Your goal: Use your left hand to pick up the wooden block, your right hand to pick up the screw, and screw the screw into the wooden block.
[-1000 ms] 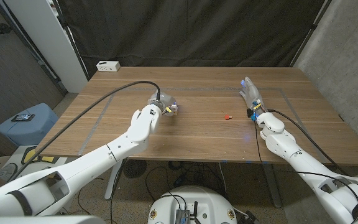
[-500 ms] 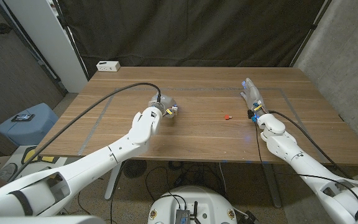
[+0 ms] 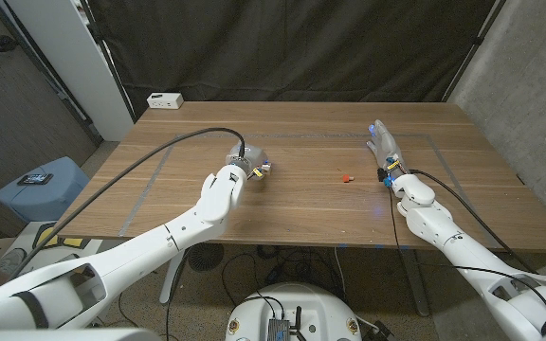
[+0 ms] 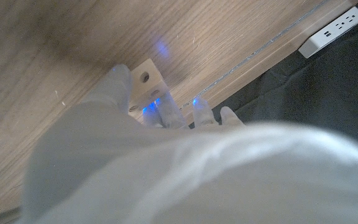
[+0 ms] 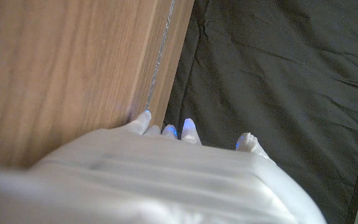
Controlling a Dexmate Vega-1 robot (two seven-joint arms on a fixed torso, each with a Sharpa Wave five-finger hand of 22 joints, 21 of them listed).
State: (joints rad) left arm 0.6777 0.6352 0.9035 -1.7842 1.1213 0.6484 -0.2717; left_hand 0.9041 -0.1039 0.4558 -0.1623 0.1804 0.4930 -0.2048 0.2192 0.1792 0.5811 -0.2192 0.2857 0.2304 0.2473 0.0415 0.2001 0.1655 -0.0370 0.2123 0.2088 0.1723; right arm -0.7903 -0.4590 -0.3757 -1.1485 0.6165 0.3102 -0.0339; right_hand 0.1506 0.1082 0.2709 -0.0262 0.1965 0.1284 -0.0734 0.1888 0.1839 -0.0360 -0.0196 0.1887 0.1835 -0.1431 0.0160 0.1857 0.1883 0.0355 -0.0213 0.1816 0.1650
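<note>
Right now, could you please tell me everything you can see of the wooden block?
The wooden block is small, pale, of light unfinished-looking wood, with squared edges and a round hole in one face. It is seen against the wooden table, left of its middle, with the left hand over it. The left wrist view shows the fingers on both sides of it, seemingly touching. Whether it is lifted off the table cannot be told.

My left robot hand [image 3: 247, 163] partly covers the wooden block [image 4: 145, 84] from the head camera; at the wrist, my own blurred hand back hides all but one corner with a hole. The screw [image 3: 347, 177] is a red speck (too small to make out). My right robot hand's [image 3: 384, 150] fingertips [image 5: 189, 129] barely clear its blurred back.
</note>
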